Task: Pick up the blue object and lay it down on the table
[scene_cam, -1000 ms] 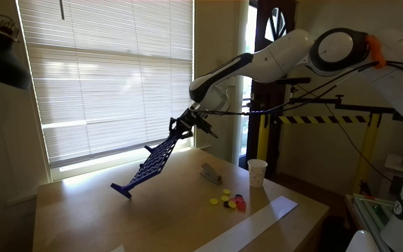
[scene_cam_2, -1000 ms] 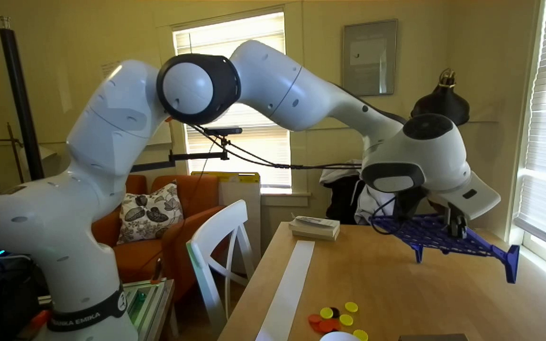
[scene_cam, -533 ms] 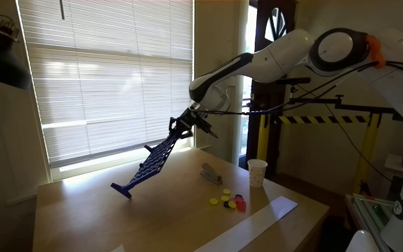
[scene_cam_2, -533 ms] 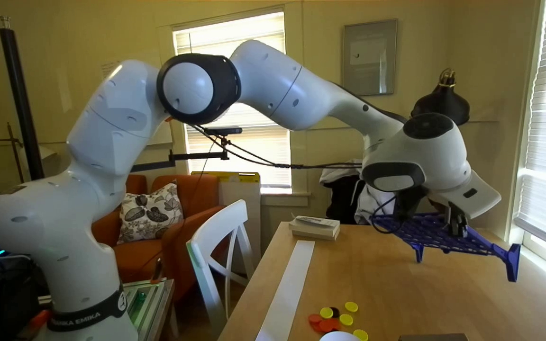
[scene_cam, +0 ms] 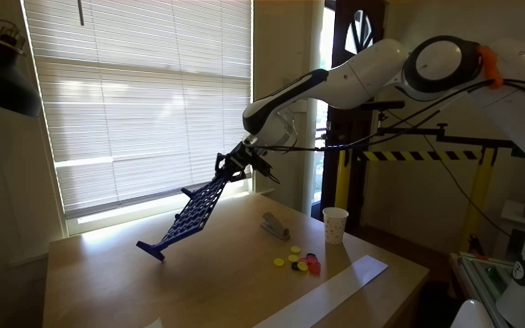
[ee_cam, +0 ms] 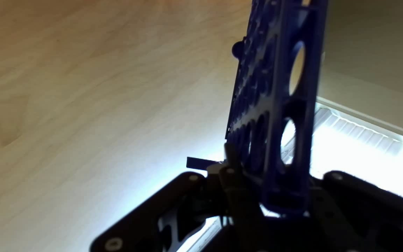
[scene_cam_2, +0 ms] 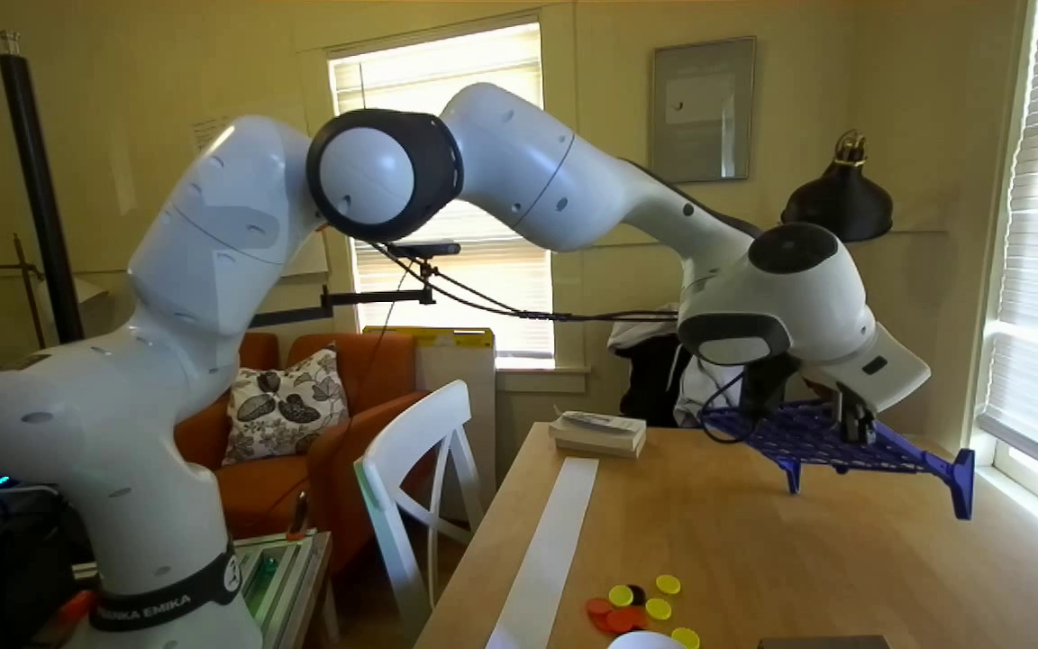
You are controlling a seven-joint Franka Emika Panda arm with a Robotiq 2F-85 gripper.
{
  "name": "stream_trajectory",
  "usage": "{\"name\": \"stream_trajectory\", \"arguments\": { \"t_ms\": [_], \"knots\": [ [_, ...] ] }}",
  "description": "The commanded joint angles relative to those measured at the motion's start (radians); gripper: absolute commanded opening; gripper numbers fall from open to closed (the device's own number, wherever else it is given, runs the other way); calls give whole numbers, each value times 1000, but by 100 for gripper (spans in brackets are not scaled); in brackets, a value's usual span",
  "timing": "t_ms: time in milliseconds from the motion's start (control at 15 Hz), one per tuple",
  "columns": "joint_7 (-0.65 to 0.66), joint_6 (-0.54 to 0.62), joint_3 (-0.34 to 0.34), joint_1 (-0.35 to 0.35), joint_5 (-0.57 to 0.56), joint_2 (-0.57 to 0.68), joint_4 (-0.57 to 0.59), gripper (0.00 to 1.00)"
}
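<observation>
The blue object [scene_cam: 195,210] is a dark blue grid board with round holes and feet. It hangs tilted over the light wooden table [scene_cam: 226,287], its footed end low. Whether the lowest foot touches the tabletop I cannot tell. My gripper [scene_cam: 229,175] is shut on the board's upper edge, also visible in an exterior view where the board [scene_cam_2: 812,442] slopes under the wrist. In the wrist view the board [ee_cam: 279,87] stands edge-on between the dark fingers [ee_cam: 234,182]; backlight hides much of the contact.
On the table are a paper cup [scene_cam: 335,225], a stapler [scene_cam: 275,226], several small yellow, red and dark discs [scene_cam: 302,266] and a white paper strip [scene_cam: 331,294]. A book-like box [scene_cam_2: 598,434] lies at an edge. Window blinds [scene_cam: 153,114] rise behind the table.
Over the last half second the gripper and board have shifted a little to the left in both exterior views. The board's slope has altered slightly. The grip stays the same.
</observation>
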Motion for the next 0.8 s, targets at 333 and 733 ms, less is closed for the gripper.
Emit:
{"name": "stream_trajectory", "arguments": {
  "t_ms": [333, 733],
  "knots": [
    [-55, 5, -21, 1, -10, 21, -91, 5],
    [-19, -21, -47, 6, -20, 39, -101, 5]
  ]
}}
